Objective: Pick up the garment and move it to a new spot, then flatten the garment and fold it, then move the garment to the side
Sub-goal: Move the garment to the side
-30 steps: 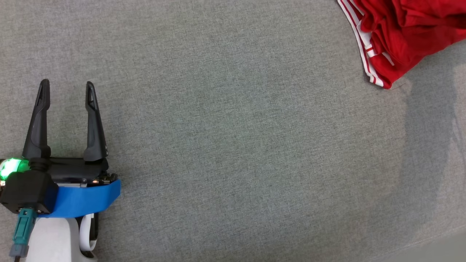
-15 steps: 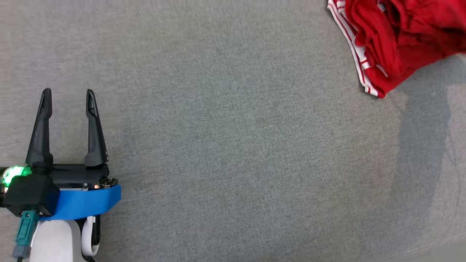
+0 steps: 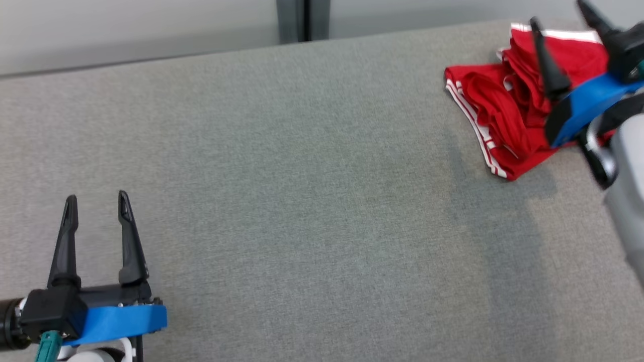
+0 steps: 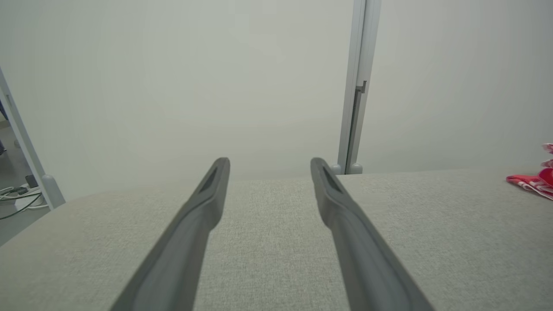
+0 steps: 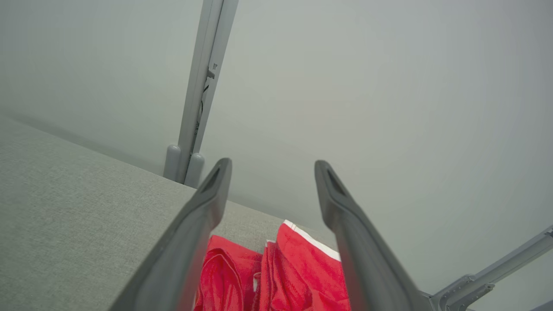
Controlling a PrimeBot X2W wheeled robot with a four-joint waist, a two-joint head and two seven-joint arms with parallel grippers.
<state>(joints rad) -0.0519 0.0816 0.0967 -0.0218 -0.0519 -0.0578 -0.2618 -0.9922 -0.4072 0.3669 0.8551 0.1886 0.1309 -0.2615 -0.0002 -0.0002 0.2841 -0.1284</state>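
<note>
Head view: the garment (image 3: 503, 115) lies rumpled at the far right of the surface (image 3: 302, 176) with nothing gripping it, already folded, if loosely, and just let go. The left gripper (image 3: 96, 197) is moving, raised, at the near left, fingers apart and empty, and the right gripper (image 3: 557, 12) hangs over the garment, fingers spread. Left wrist view: the spread fingers hold nothing, and the garment (image 4: 533, 181) is well off to the right. Right wrist view: the fingers stand wide above the garment (image 5: 298, 268), apparently clear of it.
</note>
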